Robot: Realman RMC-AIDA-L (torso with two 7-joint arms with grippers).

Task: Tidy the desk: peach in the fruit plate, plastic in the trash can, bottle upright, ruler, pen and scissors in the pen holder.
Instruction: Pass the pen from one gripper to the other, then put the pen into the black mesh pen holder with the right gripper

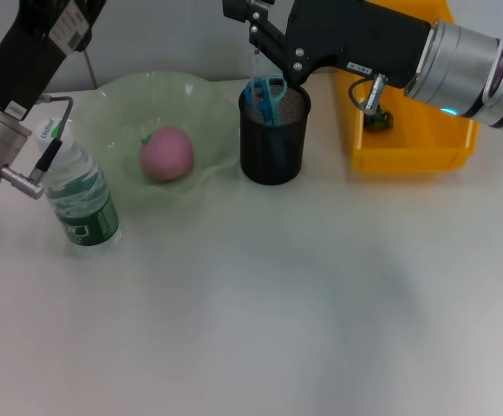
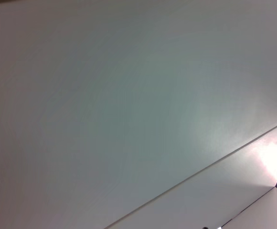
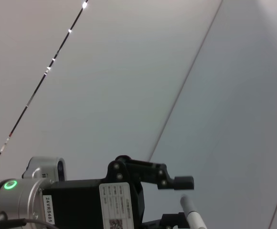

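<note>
The pale surface (image 1: 277,321) lies bare in front. On it, just beside the left arm's wrist, the bottle (image 1: 80,195) stands upright, clear plastic with a green label and a white cap. That arm comes in from the near left corner and rises away toward the back; the left gripper itself is out of the head view, and its wrist camera shows only a blank wall, but it is partly open.

Farther back, the peach (image 1: 166,154) sits in the hollow of the pale green fruit plate (image 1: 113,108), well apart from the right gripper and on its left side. Next to the plate's rim stands the black mesh pen holder (image 1: 273,139), with the blue-handled scissors (image 1: 267,97) standing inside it, handles up.

The right gripper (image 1: 253,39) hangs high above the table, its fingers out of the head view, reaching in from the right. Its fingers are clenched, and a thin clear ruler (image 1: 256,68) points down into the holder; the right wrist view also shows a white pen (image 3: 192,212) by the fingers.

Behind and to the right of the gripper lies the yellow trash can (image 1: 412,143), with a small dark scrap inside.
</note>
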